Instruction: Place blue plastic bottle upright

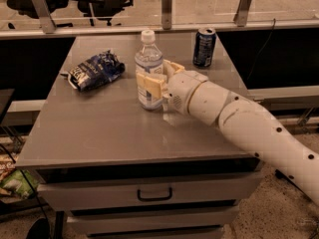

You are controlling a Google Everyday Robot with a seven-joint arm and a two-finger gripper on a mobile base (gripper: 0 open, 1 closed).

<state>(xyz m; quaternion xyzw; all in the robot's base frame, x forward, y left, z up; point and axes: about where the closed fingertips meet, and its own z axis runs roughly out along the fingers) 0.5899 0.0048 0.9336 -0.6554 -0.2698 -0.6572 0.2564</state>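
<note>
The blue plastic bottle [148, 59] is clear, with a white cap and a white-and-blue label. It stands upright near the middle of the grey table [109, 133]. My gripper [152, 79] reaches in from the right and is opening around the bottle's lower half. One cream finger [149, 87] crosses the bottle's front and the other sits behind it. The bottle's base rests on the tabletop.
A dark blue soda can [204, 47] stands at the back right of the table. A dark blue and white snack bag [94, 69] lies at the back left. The table has drawers [154, 194] below its front edge. A glass railing runs behind it.
</note>
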